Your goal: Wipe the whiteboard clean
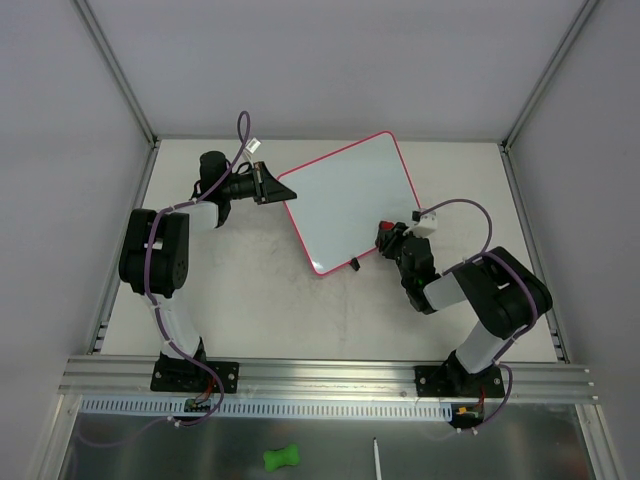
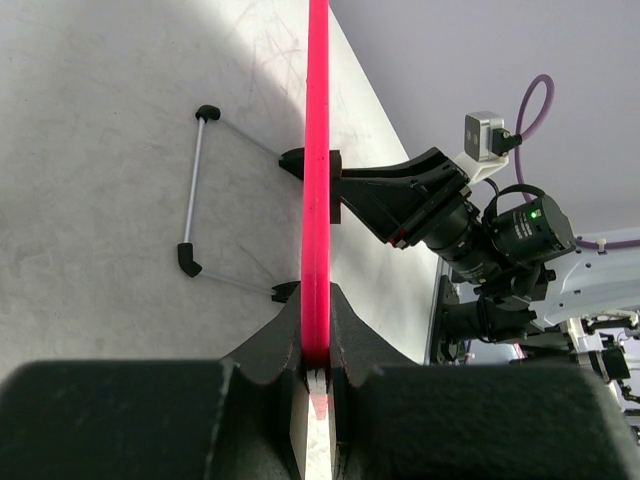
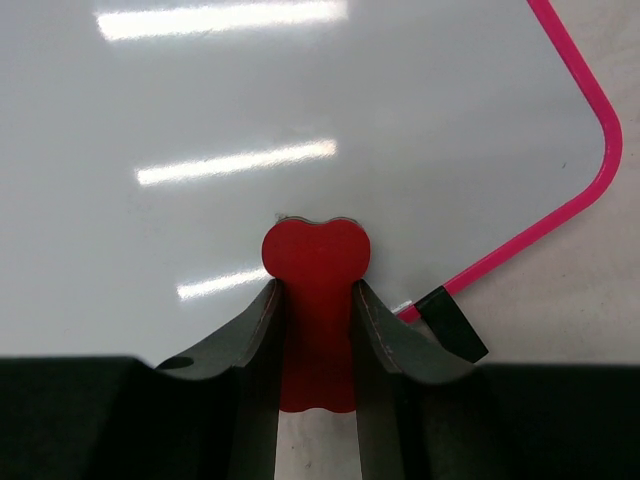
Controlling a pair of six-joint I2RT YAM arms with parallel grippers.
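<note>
The whiteboard (image 1: 350, 200) lies turned at an angle in the middle of the table, and its white face looks blank. My left gripper (image 1: 272, 186) is shut on the pink-red frame at the board's left corner. In the left wrist view the frame (image 2: 318, 150) runs edge-on between the jaws of the left gripper (image 2: 317, 350). My right gripper (image 1: 392, 238) is shut on a red eraser (image 3: 315, 262). The eraser presses on the board face (image 3: 300, 100) near its near-right edge, beside a black clip (image 3: 452, 322).
A thin wire stand (image 2: 193, 190) with black tips hangs from the two clips. The right arm (image 2: 480, 230) shows to the right of the board. Enclosure walls ring the table. A metal rail (image 1: 330, 375) runs along the front, with a green object (image 1: 282, 458) below it.
</note>
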